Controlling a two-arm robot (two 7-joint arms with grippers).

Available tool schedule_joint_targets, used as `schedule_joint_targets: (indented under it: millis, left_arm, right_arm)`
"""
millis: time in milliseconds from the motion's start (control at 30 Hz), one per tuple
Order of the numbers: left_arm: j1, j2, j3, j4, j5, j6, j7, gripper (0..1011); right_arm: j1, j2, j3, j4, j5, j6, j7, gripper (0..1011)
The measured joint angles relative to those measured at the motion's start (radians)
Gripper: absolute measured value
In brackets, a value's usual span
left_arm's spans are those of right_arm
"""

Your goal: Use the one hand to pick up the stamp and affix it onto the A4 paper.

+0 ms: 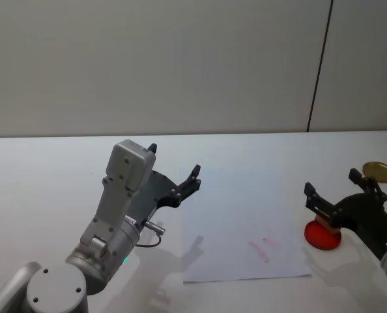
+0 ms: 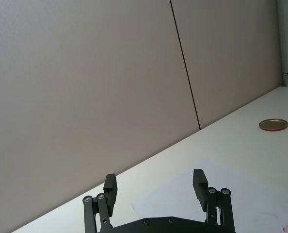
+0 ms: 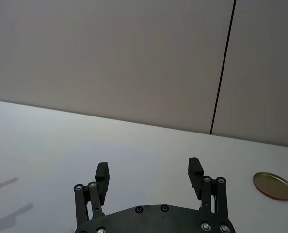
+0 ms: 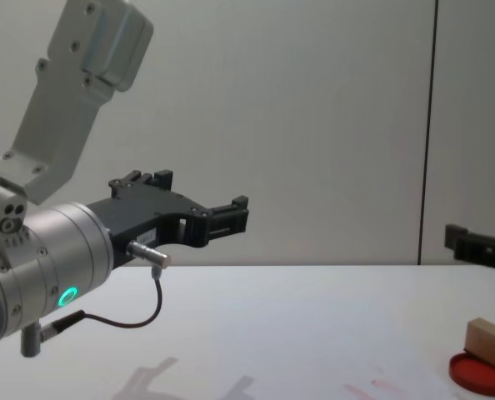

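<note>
One tip: lower your wide-open right gripper (image 1: pixel 332 182) squarely astride the stamp (image 1: pixel 325 220) at four o'clock, left gripper (image 1: pixel 174 160) idle, open, at nine.

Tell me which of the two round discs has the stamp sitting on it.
The red disc, just right of the A4 paper: the stamp rests on top of it. The gold disc, farther back, carries nothing.

Bare lab or test room, I'd say.
Beyond my jaws, a plain white surface (image 1: pixel 50 169) meets grey wall panels (image 1: pixel 148 65) split by one dark seam (image 1: pixel 320 65).
</note>
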Motion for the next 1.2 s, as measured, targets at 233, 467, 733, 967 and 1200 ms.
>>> schedule_joint_targets:
  millis: [233, 467, 733, 967, 1200]
  left_arm:
    - [0.0, 0.0, 0.0, 0.0, 0.0, 0.0, 0.0, 993]
    - [0.0, 0.0, 0.0, 0.0, 0.0, 0.0, 0.0, 993]
    - [0.0, 0.0, 0.0, 0.0, 0.0, 0.0, 0.0, 993]
    - [0.0, 0.0, 0.0, 0.0, 0.0, 0.0, 0.0, 993]
    - [0.0, 0.0, 0.0, 0.0, 0.0, 0.0, 0.0, 993]
  right_arm:
    - [0.012, 0.016, 0.013, 0.038, 0.007, 0.032, 0.041, 1001]
    - [0.027, 0.03, 0.024, 0.08, 0.005, 0.059, 0.081, 1001]
    - [0.044, 0.04, 0.03, 0.126, -0.007, 0.083, 0.122, 1001]
    - [0.059, 0.044, 0.033, 0.161, -0.014, 0.098, 0.15, 1001]
    - [0.074, 0.047, 0.035, 0.19, -0.022, 0.116, 0.175, 964]
